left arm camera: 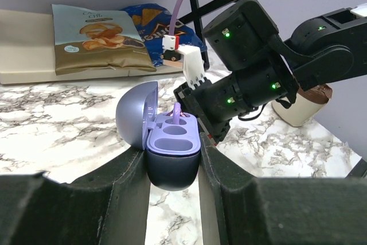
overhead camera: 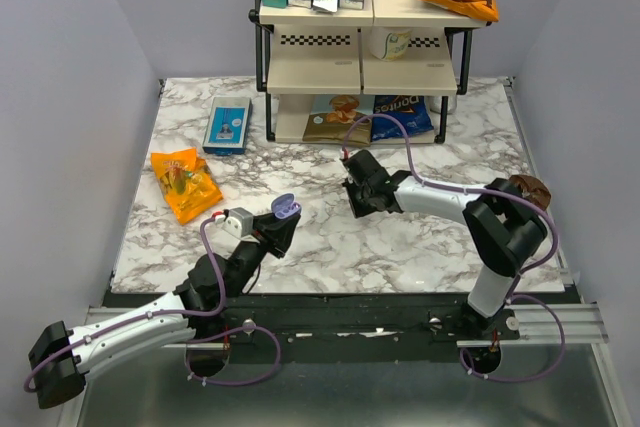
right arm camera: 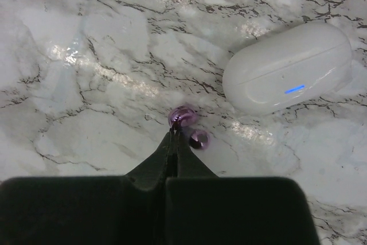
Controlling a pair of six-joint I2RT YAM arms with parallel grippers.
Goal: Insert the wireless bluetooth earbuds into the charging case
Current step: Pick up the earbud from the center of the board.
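Observation:
My left gripper (left arm camera: pixel 172 167) is shut on the charging case (left arm camera: pixel 172 159), a small lavender-blue case held off the table with its lid (left arm camera: pixel 137 113) open to the left. A thin purple piece (left arm camera: pixel 178 111) stands up in its far socket. In the top view the case (overhead camera: pixel 285 207) sits at the left gripper (overhead camera: pixel 283 225). My right gripper (right arm camera: pixel 174 132) is shut, with no gap between its fingers. Its tips touch the near edge of a shiny purple earbud (right arm camera: pixel 183 116) on the marble. A second small purple piece (right arm camera: pixel 199 139) lies just right of the tips.
A white oval case (right arm camera: pixel 287 67) with a blue light lies close behind the earbud. The right arm's wrist (left arm camera: pixel 246 78) hangs just beyond the held case. A shelf rack (overhead camera: pixel 360 57) with snack bags stands at the back. An orange bag (overhead camera: pixel 185 182) and a blue box (overhead camera: pixel 228 124) lie at left.

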